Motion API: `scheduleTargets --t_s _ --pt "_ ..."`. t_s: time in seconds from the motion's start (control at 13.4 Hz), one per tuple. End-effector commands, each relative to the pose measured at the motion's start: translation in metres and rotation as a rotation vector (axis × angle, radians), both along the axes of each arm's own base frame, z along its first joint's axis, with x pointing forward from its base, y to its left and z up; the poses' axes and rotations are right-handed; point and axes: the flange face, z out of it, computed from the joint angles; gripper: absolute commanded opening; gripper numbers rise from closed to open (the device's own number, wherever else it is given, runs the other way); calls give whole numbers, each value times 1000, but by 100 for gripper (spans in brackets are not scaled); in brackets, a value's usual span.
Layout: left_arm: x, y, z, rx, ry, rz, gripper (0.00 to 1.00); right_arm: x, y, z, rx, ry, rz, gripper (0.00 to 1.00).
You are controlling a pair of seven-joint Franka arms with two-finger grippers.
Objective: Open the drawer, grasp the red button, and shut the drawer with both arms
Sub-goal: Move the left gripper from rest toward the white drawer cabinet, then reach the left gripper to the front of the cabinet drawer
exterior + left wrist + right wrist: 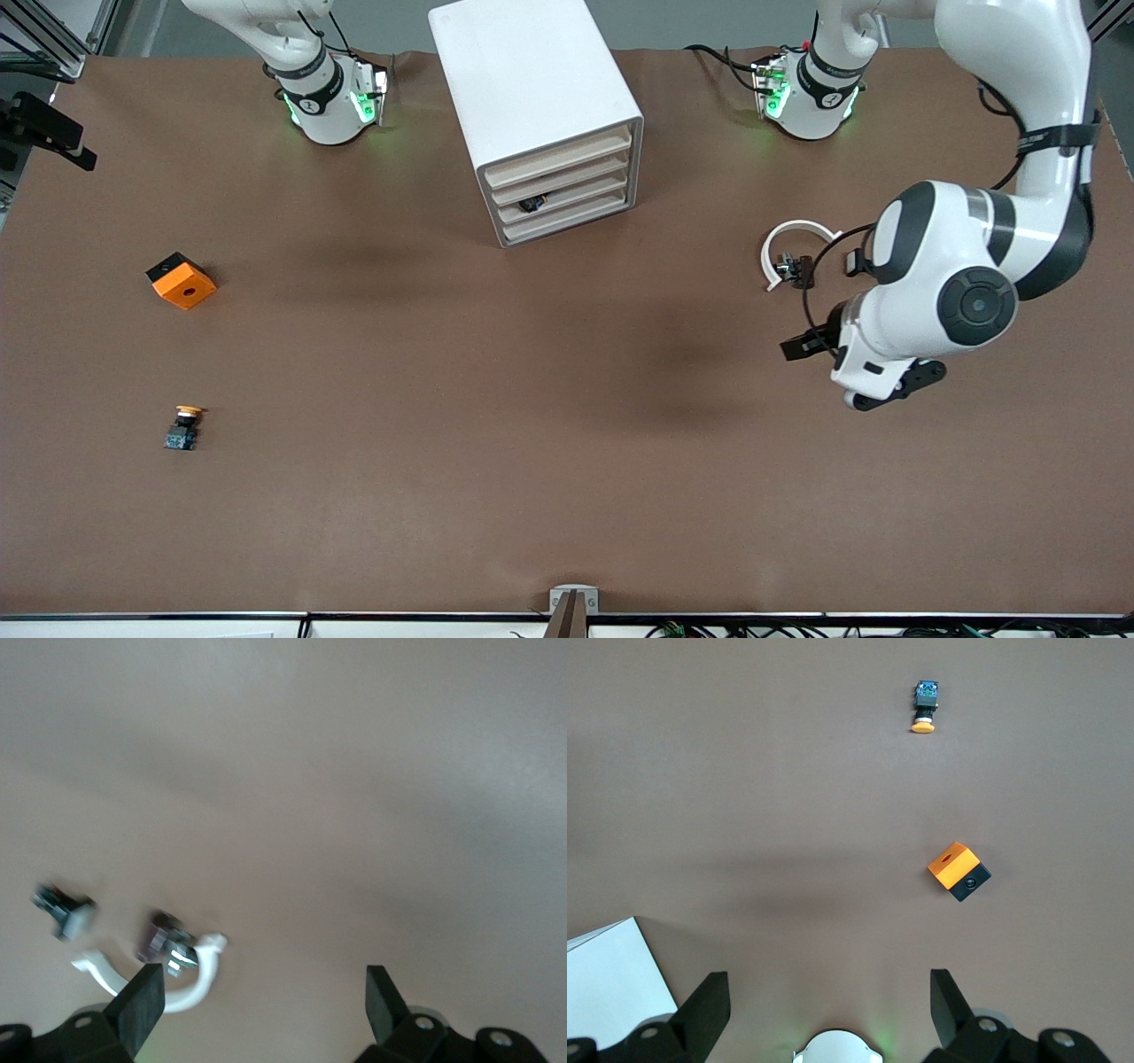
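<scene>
Nearest the camera sits the yellow-orange-capped button (184,428) on the brown worktop (496,461), a decoy toward the right arm's end; a little farther, the orange cube (181,281), also not wanted. The left hand (262,992) hangs released, fingers wide, over bare worktop beside a white ring piece (794,248), seemingly poised before reaching for the cabinet. Farther still, the white cabinet (532,97) faces the camera, all four drawers (562,182) shut; a dark object, likely the button (532,204), shows between them. The right hand (829,997) waits, released, up by its base.
</scene>
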Motion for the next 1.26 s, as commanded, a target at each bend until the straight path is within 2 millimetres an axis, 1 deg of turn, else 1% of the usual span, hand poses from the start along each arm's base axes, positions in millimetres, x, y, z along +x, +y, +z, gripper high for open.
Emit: scheduleTargets --t_s 0.0,0.07,0.22,0.3,0.45,0.52,0.6,0.67,0.74,0.82,0.89,0.97,1.04,1.19 --pt "-1 -32 -17 -19 56 149 100 -5 0 4 4 -5 -8 100" --pt "0 -42 -17 -54 75 211 100 -5 0 4 4 -5 -8 100" --pt "1 -57 -30 -127 159 361 100 -5 1 4 4 -5 -7 100" --pt "-5 -75 -39 -124 200 416 100 -5 0 4 4 -5 -10 100" --pt "-15 -102 -54 -71 242 494 100 -5 1 4 4 -5 -7 100" --pt "-20 -115 -66 -43 262 521 100 -5 0 4 4 -5 -10 100" --pt "-29 -132 -79 -9 289 531 100 -5 0 4 4 -5 -10 100" --pt "-35 -141 -93 32 321 569 100 -5 0 4 4 -5 -10 100" --pt "-36 -152 -103 55 364 630 100 -5 -1 4 4 -4 -11 100" --pt "-45 -164 -114 92 446 661 100 -5 0 4 4 -4 -10 100" --pt "-55 -167 -123 149 512 672 100 -5 0 4 4 -4 -8 100" --pt "-65 -173 -127 204 551 698 100 -5 -1 4 4 -4 -11 100" --pt "-71 -176 -127 241 590 736 100 -5 0 4 5 -4 -10 100" --pt "-84 -180 -140 307 734 808 100 -5 -1 4 4 -4 -11 100"
